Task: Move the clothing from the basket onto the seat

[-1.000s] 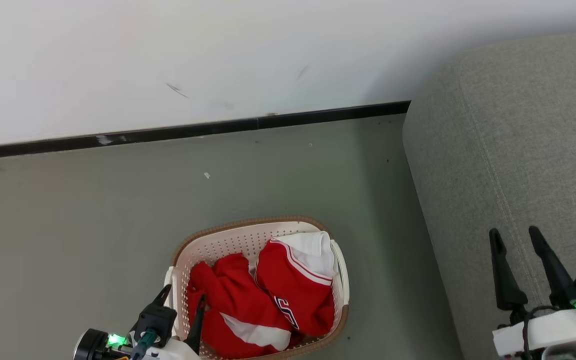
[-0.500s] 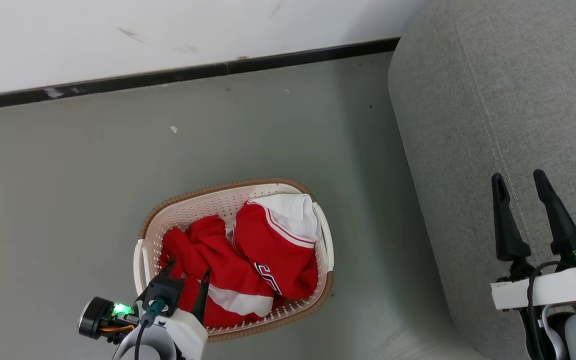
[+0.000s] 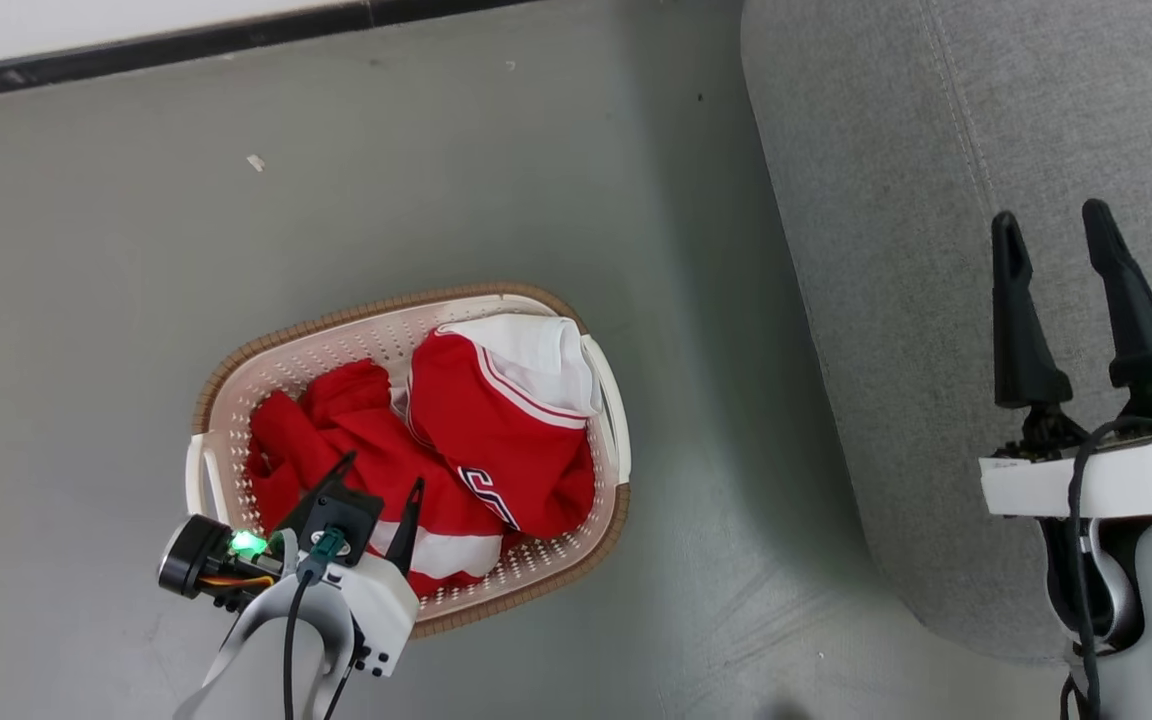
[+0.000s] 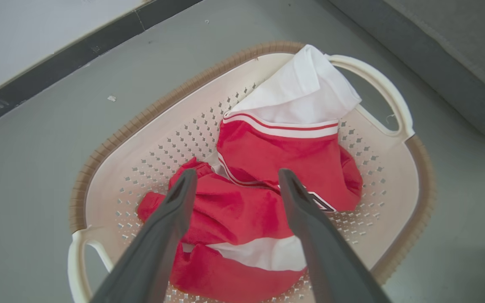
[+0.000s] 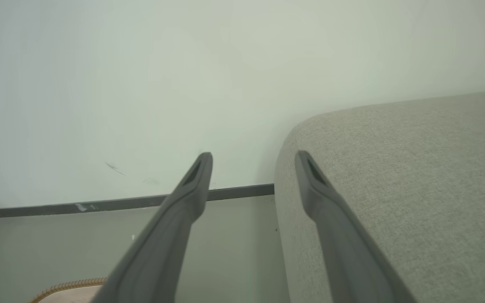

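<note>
We see an oval cream-white perforated plastic laundry basket (image 3: 336, 322) with a brown woven-look rim standing on the plain grey floor (image 3: 86, 300), open floor all round. Beyond the basket's far rim, well apart, a black skirting strip (image 3: 186, 45) runs under a white wall (image 5: 141, 84). Past one handle end, across a strip of floor, rises the rounded edge of the large grey fabric sofa (image 3: 936, 200). The basket's long axis runs handle to handle, roughly towards the sofa. Inside lies the red clothing (image 3: 436, 440) with white trim: the jersey (image 3: 516, 450) with dark navy letters fills the sofa-side end, its white part draped up against that handle; the second red garment (image 3: 336, 420), white-banded, fills the other end. Our left hand (image 3: 385, 470) hangs above that second garment, fingers spread, released, gripping nothing; whether its tips touch the cloth we cannot tell. Our right hand (image 3: 1049, 210) hangs over the sofa, well apart from the basket, released and empty
</note>
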You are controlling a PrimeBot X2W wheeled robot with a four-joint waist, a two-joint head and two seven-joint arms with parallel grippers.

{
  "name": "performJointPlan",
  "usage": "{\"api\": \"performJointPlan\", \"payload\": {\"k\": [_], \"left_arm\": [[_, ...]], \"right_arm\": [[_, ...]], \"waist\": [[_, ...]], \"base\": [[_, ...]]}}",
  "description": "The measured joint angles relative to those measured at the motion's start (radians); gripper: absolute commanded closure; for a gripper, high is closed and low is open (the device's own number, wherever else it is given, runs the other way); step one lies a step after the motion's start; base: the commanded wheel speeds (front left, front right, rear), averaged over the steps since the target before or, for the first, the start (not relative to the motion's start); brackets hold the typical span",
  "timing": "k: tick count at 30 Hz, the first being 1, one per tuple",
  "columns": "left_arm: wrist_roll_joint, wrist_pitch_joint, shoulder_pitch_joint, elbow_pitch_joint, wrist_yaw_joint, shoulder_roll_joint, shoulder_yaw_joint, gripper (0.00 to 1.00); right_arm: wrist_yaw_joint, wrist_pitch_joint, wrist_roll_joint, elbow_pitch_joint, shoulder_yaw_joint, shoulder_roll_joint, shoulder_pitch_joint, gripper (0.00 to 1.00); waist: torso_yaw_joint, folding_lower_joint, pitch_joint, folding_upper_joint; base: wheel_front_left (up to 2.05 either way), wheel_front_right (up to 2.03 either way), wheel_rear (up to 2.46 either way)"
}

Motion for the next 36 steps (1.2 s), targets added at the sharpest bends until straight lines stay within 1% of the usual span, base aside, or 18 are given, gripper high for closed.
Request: {"api": "performJointPlan", "payload": {"k": [16, 27, 36], "left_arm": [[0.008, -0.009, -0.116, 0.068, 0.0, 0.013, 0.007, 0.0], [0.007, -0.011, -0.177, 0.119, 0.001, 0.014, 0.015, 0.0], [0.0, -0.013, -0.213, 0.175, 0.039, 0.029, 0.053, 0.0]], "right_arm": [[0.0, 0.0, 0.04, -0.012, 0.028, -0.001, -0.147, 0.0], [0.0, 0.0, 0.05, -0.012, 0.027, -0.002, -0.195, 0.0], [0.0, 0.0, 0.052, -0.011, 0.024, -0.002, -0.235, 0.0]], "waist": [[-0.051, 0.0, 0.156, 0.0], [-0.077, 0.0, 0.241, 0.0], [-0.089, 0.0, 0.295, 0.0]], "base": [[0.0, 0.0, 0.0], [0.0, 0.0, 0.0], [0.0, 0.0, 0.0]]}}
